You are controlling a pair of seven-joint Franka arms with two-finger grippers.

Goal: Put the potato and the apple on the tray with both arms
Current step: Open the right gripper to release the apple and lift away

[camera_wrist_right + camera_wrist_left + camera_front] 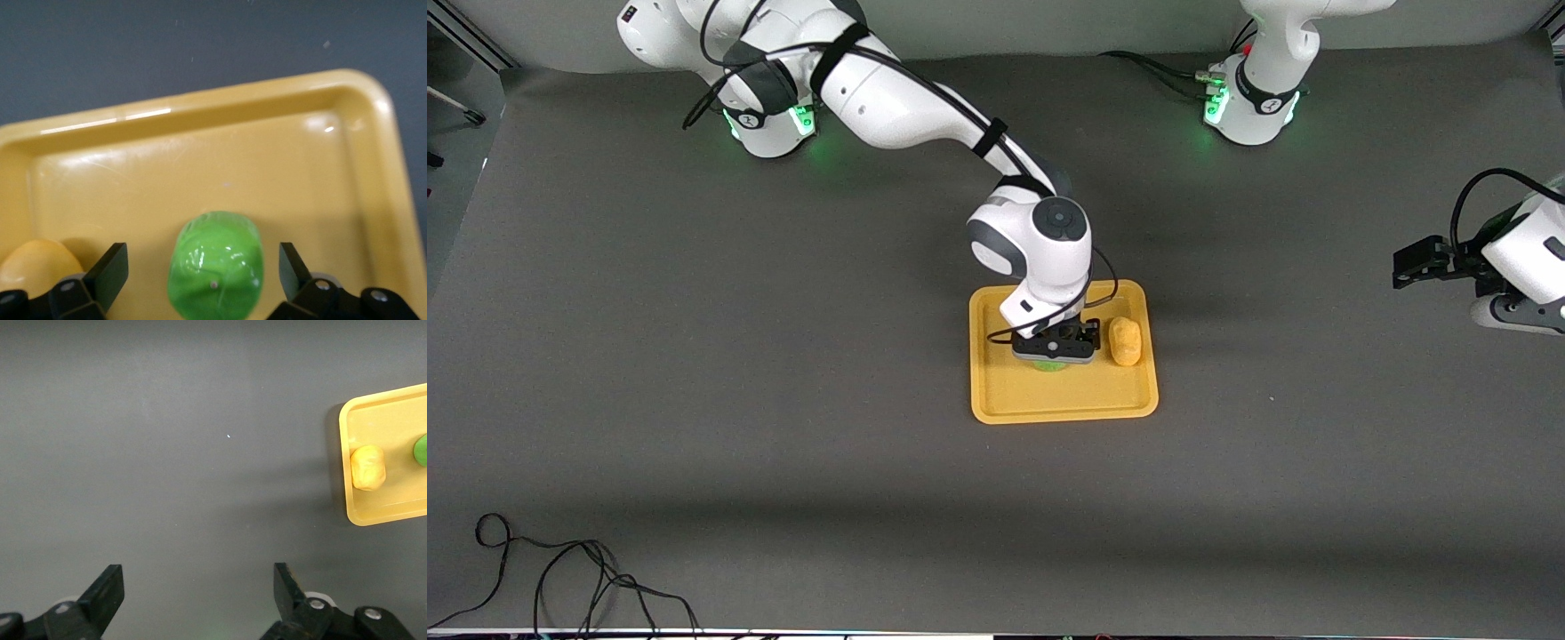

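The yellow-orange tray (1063, 396) lies mid-table. The potato (1126, 342) rests on it at the edge toward the left arm's end. The green apple (1049, 365) sits on the tray beside the potato, mostly hidden under my right gripper (1054, 351). In the right wrist view the right gripper (203, 267) is open, a finger on each side of the apple (217, 267) with gaps, and the potato (30, 263) is beside it on the tray (200, 167). My left gripper (1409, 267) is open and empty (199, 587) over bare table, apart from the tray (393, 510), potato (367, 467) and apple (421, 450).
The table is covered with a dark grey mat. A loose black cable (560, 578) lies near the table edge closest to the front camera, toward the right arm's end. The two arm bases (769, 124) (1249, 107) stand at the edge farthest from that camera.
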